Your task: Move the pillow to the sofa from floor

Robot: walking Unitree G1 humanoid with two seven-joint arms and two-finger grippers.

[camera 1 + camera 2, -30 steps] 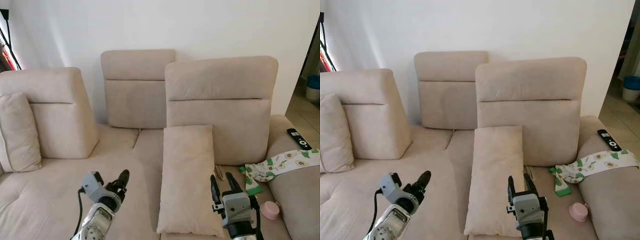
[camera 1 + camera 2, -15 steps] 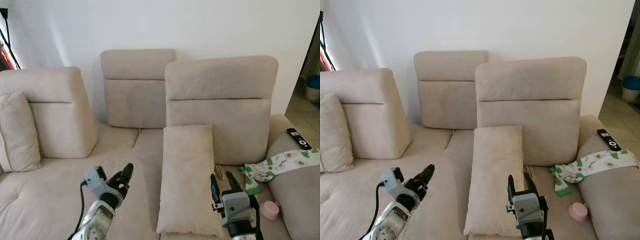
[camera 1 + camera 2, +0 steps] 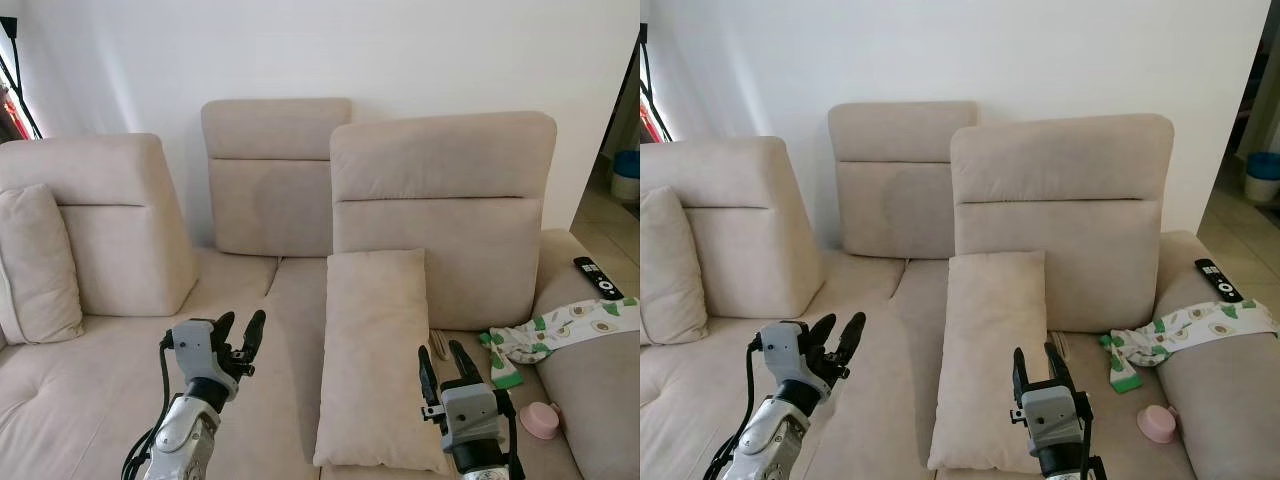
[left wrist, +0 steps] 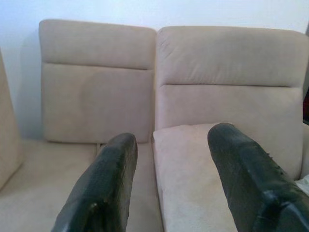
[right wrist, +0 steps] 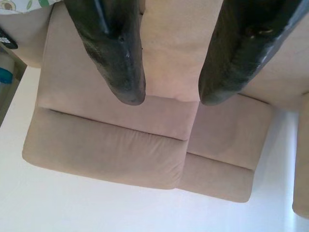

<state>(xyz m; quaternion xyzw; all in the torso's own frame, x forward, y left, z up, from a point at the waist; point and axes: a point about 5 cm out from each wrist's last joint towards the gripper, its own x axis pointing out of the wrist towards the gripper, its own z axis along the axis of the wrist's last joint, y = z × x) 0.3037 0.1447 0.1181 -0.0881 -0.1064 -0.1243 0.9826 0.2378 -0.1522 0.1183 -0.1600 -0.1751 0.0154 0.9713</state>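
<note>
My left fingers [image 3: 238,330] have swung from pointing sideways to pointing upward, spread apart, above the sofa [image 3: 90,390] seat. My right fingers [image 3: 443,362] are unchanged: apart, empty, raised low at the pillow's right edge. The pillow [image 3: 375,355] lies on the seat between both, leaning against the backrest [image 3: 440,215].

1 beige sofa [image 3: 100,380] with 3 upright back cushions: 1 on the left [image 3: 110,215], 1 in the middle [image 3: 272,175], 1 on the right [image 3: 440,210]. 2 loose pillows: 1 long pillow [image 3: 375,350] and 1 side pillow [image 3: 38,262]. 1 remote control [image 3: 597,277], 1 avocado-print cloth [image 3: 560,328], 1 pink round object [image 3: 541,420]. 2 grippers: left gripper [image 3: 238,328], right gripper [image 3: 443,362].
</note>
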